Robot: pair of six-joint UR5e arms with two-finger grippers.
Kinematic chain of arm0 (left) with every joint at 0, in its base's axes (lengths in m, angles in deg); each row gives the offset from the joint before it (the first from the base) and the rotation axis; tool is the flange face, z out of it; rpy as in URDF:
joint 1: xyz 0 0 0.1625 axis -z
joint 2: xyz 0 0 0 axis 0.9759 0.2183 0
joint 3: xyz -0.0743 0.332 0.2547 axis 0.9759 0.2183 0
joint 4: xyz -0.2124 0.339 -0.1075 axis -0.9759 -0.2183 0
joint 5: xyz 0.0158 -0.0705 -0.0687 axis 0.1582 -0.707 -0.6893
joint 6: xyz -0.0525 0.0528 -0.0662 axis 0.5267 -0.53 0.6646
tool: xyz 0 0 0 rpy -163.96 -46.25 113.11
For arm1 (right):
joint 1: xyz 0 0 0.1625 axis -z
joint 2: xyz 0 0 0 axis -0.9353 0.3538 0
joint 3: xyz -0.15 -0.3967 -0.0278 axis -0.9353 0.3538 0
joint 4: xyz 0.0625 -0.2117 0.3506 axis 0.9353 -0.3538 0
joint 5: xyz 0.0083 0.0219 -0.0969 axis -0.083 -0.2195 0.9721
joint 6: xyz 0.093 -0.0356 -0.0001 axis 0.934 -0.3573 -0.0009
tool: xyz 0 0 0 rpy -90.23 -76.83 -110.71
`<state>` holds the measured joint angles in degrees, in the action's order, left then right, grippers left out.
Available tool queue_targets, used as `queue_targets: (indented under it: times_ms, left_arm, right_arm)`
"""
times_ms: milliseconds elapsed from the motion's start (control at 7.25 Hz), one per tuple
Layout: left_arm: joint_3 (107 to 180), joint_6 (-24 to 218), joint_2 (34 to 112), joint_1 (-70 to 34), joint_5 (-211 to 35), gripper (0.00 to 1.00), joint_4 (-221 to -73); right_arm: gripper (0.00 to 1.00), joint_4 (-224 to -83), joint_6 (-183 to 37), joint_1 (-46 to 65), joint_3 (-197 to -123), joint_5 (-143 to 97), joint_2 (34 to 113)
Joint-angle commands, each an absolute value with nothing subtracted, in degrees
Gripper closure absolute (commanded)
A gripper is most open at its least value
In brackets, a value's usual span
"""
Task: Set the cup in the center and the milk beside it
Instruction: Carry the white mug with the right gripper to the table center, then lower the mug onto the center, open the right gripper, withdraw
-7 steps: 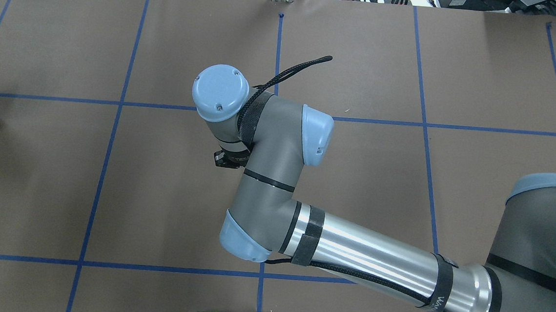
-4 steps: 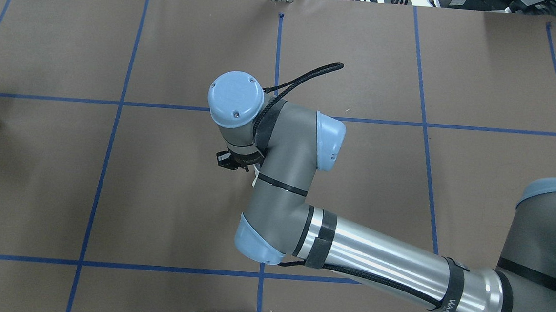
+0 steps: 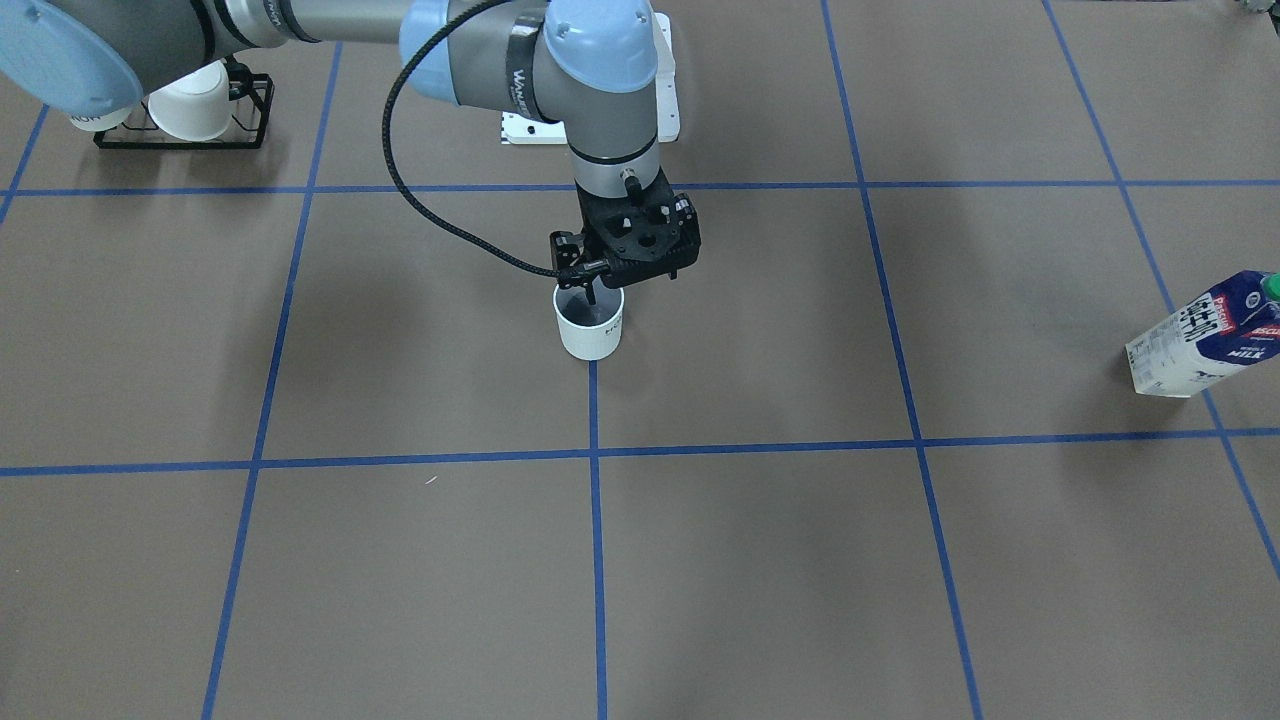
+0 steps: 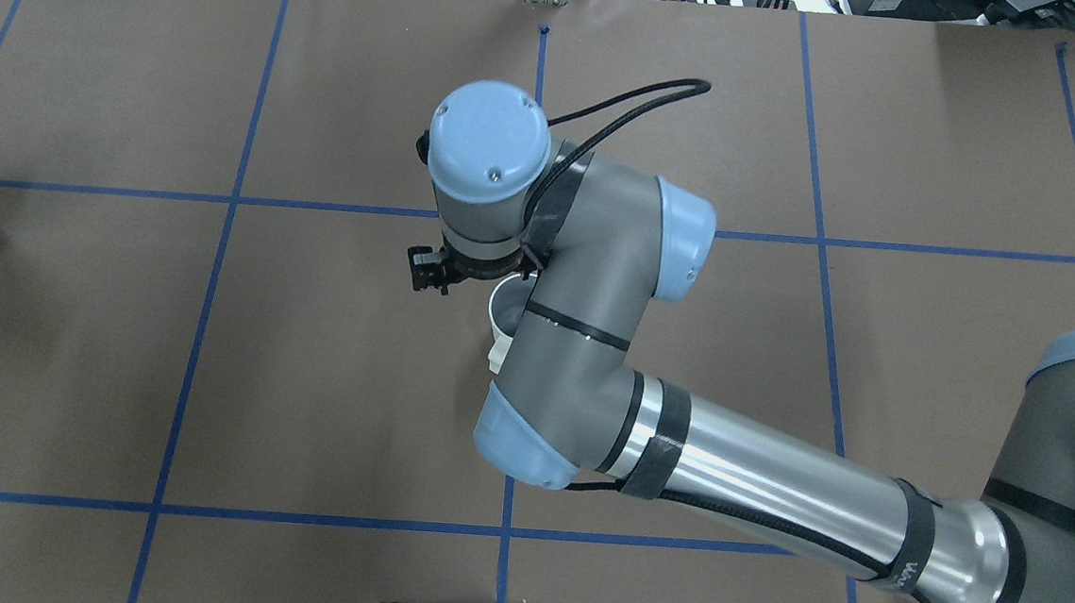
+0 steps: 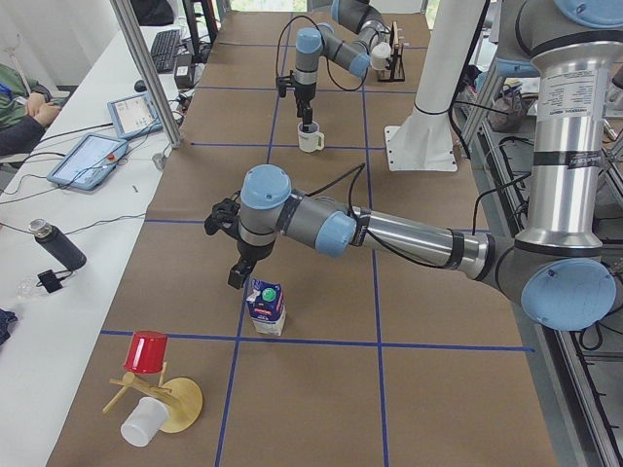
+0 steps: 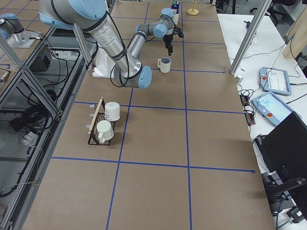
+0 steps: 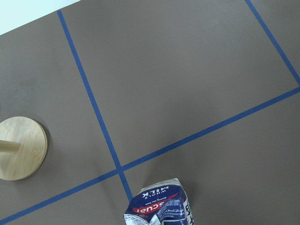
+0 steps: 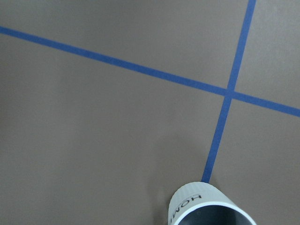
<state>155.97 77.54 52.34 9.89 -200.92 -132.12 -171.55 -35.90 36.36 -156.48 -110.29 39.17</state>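
One small white cup (image 3: pixel 590 335) stood upright on the center (image 3: pixel 594 410). Its base sat over the blue tape line (image 3: pixel 596 520) that ran midway between the two ends of the worktop (image 3: pixel 400 560), far from every corner. Its handle pointed toward the robot's edge. The right gripper (image 3: pixel 592 292) hung straight down over the cup, and in the front view one finger overlapped the dark mouth near the rim. Whether the fingers pinched the wall or stood free of it could not be told.

The milk (image 3: pixel 1205 340) stood upright well apart from the cup, close to the worktop's left end. It was beside a tape crossing, about halfway between the robot's edge and the operators' edge. The left gripper (image 5: pixel 237 277) hovered near the top of the milk, and its grip could not be judged from the side view.

Toward the operators' corner of the left end, a wooden stand (image 5: pixel 180 404) carried a red cup (image 5: pixel 147 352). Toward the right end, along the robot's edge, a dark rack (image 6: pixel 96 136) held two white cups (image 6: pixel 112 111).
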Motion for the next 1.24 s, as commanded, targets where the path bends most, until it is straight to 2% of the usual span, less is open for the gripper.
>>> queue_targets:
  times_ms: [0, 414, 690, 828, 1103]
  left_arm:
    - [155.7, 77.9, 52.4, 9.9, -201.0, 0.01, -132.1]
    - [156.7, 77.9, 52.6, 9.9, -201.0, 0.01, -132.1]
    - [156.9, 77.9, 52.6, 9.9, -201.0, 0.01, -132.1]
    - [156.8, 77.9, 52.6, 9.9, -201.0, 0.01, -132.1]
    - [156.9, 77.9, 52.6, 9.9, -200.9, 0.01, -132.1]
  right_arm:
    - [0.00, -171.7, -40.2, 24.4, -159.5, -120.7, 41.3]
    - [0.00, -171.2, -69.2, 6.2, -161.3, -123.0, 56.5]
    - [0.00, -171.6, -86.4, -6.1, -160.7, -133.1, 68.4]
    - [0.00, -171.0, -88.1, -9.5, -161.9, -134.0, 75.7]
    - [0.00, -170.8, -89.2, -13.7, -168.8, -133.7, 95.9]
